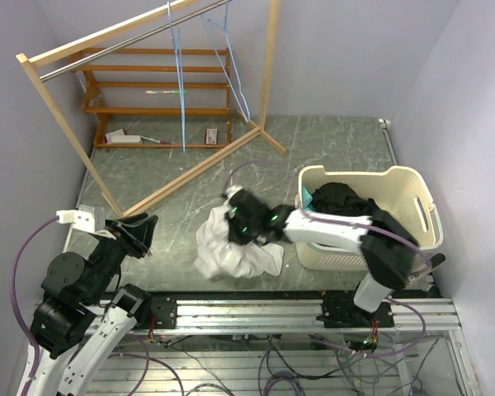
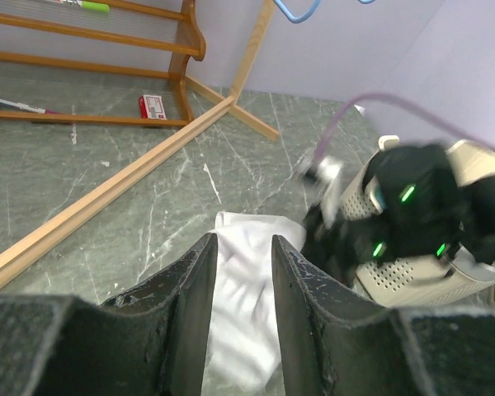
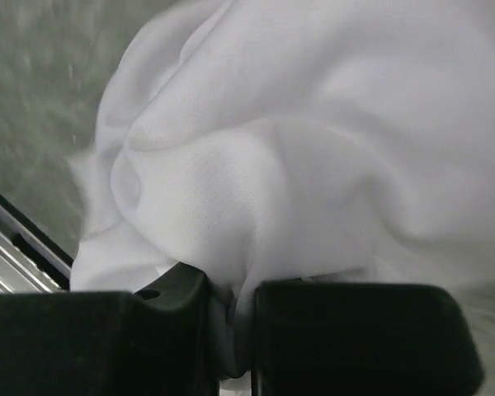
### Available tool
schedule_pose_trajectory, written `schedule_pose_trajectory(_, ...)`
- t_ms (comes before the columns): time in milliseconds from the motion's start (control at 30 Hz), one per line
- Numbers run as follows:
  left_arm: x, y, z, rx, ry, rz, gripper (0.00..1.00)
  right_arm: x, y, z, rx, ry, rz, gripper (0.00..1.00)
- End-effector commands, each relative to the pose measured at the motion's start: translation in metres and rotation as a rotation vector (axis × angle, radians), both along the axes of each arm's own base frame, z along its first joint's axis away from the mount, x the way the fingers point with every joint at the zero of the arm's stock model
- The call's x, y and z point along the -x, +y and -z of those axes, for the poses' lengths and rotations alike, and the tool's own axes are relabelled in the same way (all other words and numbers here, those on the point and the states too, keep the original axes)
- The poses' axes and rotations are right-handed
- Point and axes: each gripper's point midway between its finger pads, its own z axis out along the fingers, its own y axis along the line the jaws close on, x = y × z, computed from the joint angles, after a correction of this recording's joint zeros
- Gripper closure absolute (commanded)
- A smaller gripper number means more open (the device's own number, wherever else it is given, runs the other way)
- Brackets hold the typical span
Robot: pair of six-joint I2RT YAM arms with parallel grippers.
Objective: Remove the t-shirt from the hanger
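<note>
Left wrist view shows what the top view also shows: the left fingers (image 2: 190, 318) stand slightly apart and hold nothing, well left of the basket (image 1: 412, 186). Only the right wrist view shows the right fingers (image 3: 355, 338) pinched shut on a fold of the white shirt (image 3: 313, 148). The shirt lies crumpled on the grey marbled tabletop (image 1: 330, 144) just left of the basket, near the front edge. A wooden rack (image 1: 190, 172) stands behind, and pale walls close in on both sides.
</note>
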Motion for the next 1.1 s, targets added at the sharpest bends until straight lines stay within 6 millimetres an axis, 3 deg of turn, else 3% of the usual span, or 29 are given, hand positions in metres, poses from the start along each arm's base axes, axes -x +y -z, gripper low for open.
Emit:
schedule_pose_trajectory(0, 0.002, 0.003, -0.009, 0.019, -0.023, -0.012, 0.56, -0.065, -0.053, -0.112, -0.191, -0.147, 0.203, 1.0)
schedule_pose_trajectory(133, 0.002, 0.003, -0.008, 0.019, -0.02, -0.012, 0.57, -0.101, -0.109, -0.203, -0.253, -0.321, 0.347, 1.0)
schedule_pose_trajectory(300, 0.001, 0.003, -0.008, 0.017, -0.019, -0.011, 0.57, -0.118, -0.182, -0.301, -0.238, -0.516, 0.547, 1.0)
schedule_pose_trajectory(433, 0.002, 0.003, -0.008, 0.019, -0.019, -0.012, 0.57, -0.105, -0.244, -0.353, -0.175, -0.656, 0.755, 1.0)
schedule_pose_trajectory(567, 0.002, 0.003, -0.008, 0.018, -0.021, -0.01, 0.57, -0.075, -0.301, -0.385, -0.175, -0.764, 0.93, 1.0)
schedule_pose_trajectory(633, 0.002, 0.002, -0.008, 0.018, -0.02, -0.006, 0.57, -0.059, -0.33, -0.387, -0.141, -0.795, 1.028, 1.0)
schedule_pose_trajectory(733, 0.001, 0.002, -0.008, 0.016, -0.02, -0.006, 0.57, -0.045, -0.353, -0.373, -0.088, -0.799, 1.105, 1.0)
schedule_pose_trajectory(867, 0.002, 0.002, -0.009, 0.02, -0.023, -0.007, 0.57, -0.043, -0.355, -0.32, 0.021, -0.726, 1.112, 1.0)
schedule_pose_trajectory(1000, 0.002, 0.002, -0.008, 0.019, -0.02, -0.009, 0.57, -0.046, -0.348, -0.27, 0.104, -0.643, 1.095, 0.58)
schedule_pose_trajectory(1067, 0.001, 0.002, -0.008, 0.018, -0.018, -0.007, 0.57, -0.047, -0.344, -0.255, 0.119, -0.606, 1.088, 0.36)
